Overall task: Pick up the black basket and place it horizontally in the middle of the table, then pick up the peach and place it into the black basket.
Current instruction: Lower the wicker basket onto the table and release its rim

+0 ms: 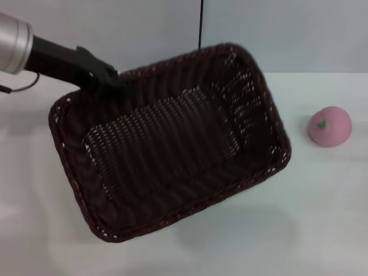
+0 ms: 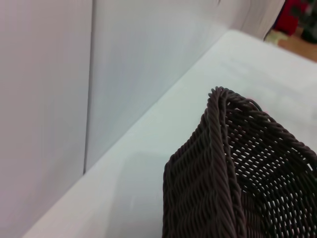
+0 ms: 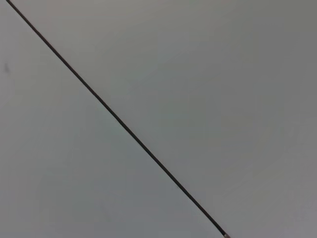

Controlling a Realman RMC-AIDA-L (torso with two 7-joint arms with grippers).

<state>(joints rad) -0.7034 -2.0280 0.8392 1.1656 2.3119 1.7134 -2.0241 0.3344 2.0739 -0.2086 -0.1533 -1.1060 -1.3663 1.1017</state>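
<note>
The black basket (image 1: 172, 149) hangs tilted and askew above the white table (image 1: 322, 224), its shadow on the tabletop below. My left gripper (image 1: 108, 80) reaches in from the far left and is shut on the basket's braided rim at its far left side. The left wrist view shows a corner of the basket (image 2: 223, 168) close up over the table (image 2: 163, 124). The pink peach (image 1: 329, 126) sits on the table to the right of the basket, apart from it. My right gripper is out of view; its wrist view shows only a grey wall.
A pale wall (image 1: 287, 34) runs along the table's far edge, with a thin dark vertical line (image 1: 200, 23) on it. Bare tabletop lies in front of the basket and around the peach.
</note>
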